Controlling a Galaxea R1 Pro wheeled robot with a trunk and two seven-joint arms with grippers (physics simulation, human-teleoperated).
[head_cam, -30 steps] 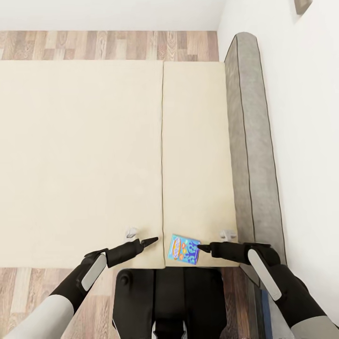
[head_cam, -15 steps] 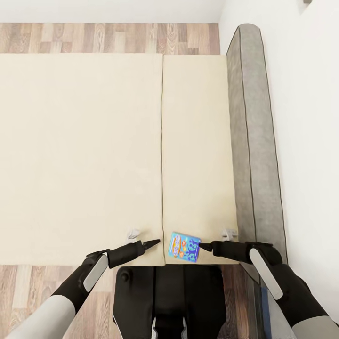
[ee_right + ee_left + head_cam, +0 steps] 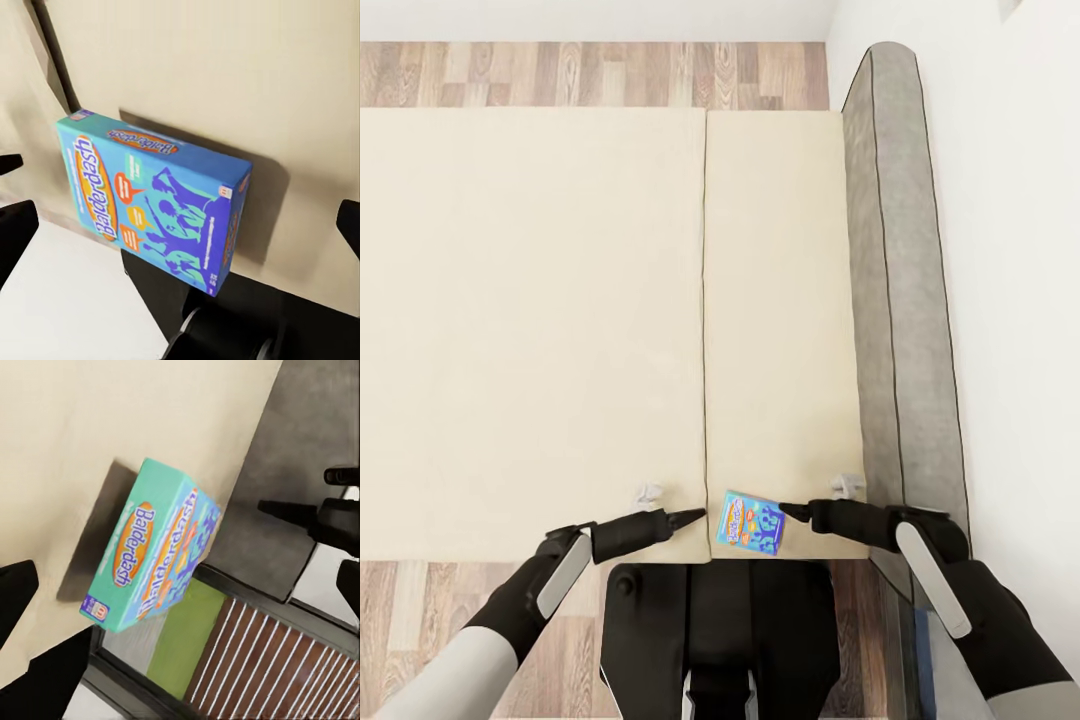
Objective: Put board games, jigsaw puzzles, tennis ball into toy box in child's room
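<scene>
Closing slightly, both hands flank the board game point(image 3: 751, 523).

The head camera is looking steeply down from above the robot's trunk, taking in the cream bed point(image 3: 560, 320), the grey headboard point(image 3: 900, 300) along the wall and both arms reaching in from the near edge. The left wrist camera is sitting close and low, facing across the bed's near edge toward the board game point(image 3: 150, 559), with the right pincer point(image 3: 300, 514) beyond it. The right wrist camera is looking the opposite way, just as near, at the same board game point(image 3: 150, 202). All three views are sharing that box point(image 3: 751, 524) and the bed around it.
</scene>
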